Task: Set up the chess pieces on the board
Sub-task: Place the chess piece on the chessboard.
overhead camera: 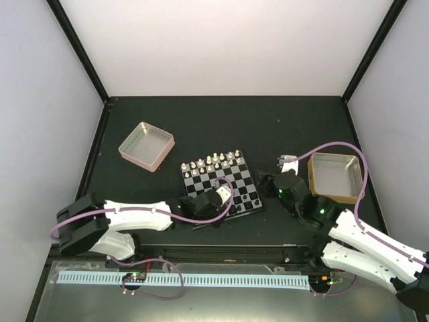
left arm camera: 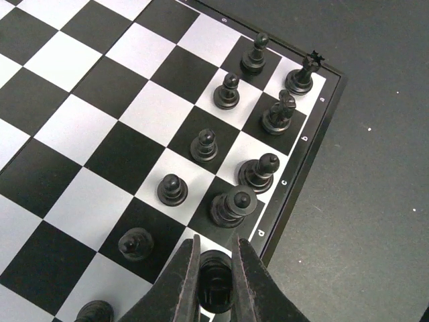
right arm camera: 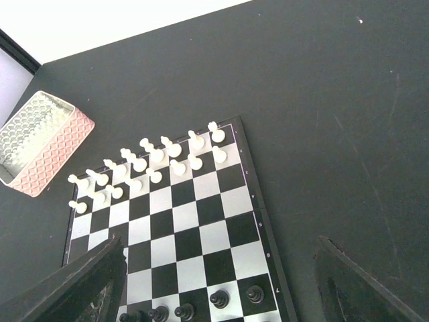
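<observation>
So this looked like the tail end of filling in the black side. The left gripper (left arm camera: 216,267) was clamped tight on a black piece (left arm camera: 216,287), right down at the board's (left arm camera: 100,94) edge row, on the square next to the black pieces (left arm camera: 258,171) already lined up towards that corner. I couldn't tell which piece it was, since the fingers covered most of it. The white pieces (right arm camera: 154,164) sat in their two rows along the opposite side of the board, so that half seemed done.

The right gripper (right arm camera: 221,268) hung off the board's right side with its jaws wide apart and nothing between them.

Next move, I'd guess: let the piece settle flat on its square, open the fingers just enough, then lift straight up. The neighbouring piece was just beside the fingers, so any sideways drift could tip it.

The board lay on a dark matte table (overhead camera: 281,127), with a few light specks showing beside the board. A pink tray (overhead camera: 146,145) sat off the board's far-left corner and a tan tray (overhead camera: 334,176) well off its right side. Plain white walls (overhead camera: 221,47) closed in the space beyond the board.
</observation>
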`<state>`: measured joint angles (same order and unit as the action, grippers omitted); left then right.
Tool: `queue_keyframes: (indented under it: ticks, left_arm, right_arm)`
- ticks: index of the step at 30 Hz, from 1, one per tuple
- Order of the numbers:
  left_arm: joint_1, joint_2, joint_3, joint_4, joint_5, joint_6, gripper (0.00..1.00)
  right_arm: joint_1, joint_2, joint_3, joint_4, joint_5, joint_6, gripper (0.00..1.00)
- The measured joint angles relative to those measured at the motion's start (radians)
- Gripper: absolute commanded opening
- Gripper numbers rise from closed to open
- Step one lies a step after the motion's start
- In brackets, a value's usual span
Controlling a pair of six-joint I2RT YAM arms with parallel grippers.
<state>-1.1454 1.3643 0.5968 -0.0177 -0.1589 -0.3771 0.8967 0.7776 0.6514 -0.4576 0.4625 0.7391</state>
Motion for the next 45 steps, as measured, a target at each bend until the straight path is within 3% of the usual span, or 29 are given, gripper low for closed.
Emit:
queue_keyframes:
  ticks: [16, 27, 45]
  left_arm:
    - [-0.022, 0.039, -0.024, 0.049, -0.091, 0.019, 0.06]
    - [-0.022, 0.039, -0.026, 0.050, -0.082, 0.034, 0.07]
    - [-0.022, 0.058, -0.028, 0.067, -0.057, 0.041, 0.17]
  right_arm:
    - [-0.007, 0.015, 0.001, 0.000, -0.001, 0.000, 0.78]
    - [-0.015, 0.015, 0.001, 0.000, -0.002, 0.000, 0.78]
    - [-0.019, 0.015, 0.001, 0.000, -0.005, 0.000, 0.79]
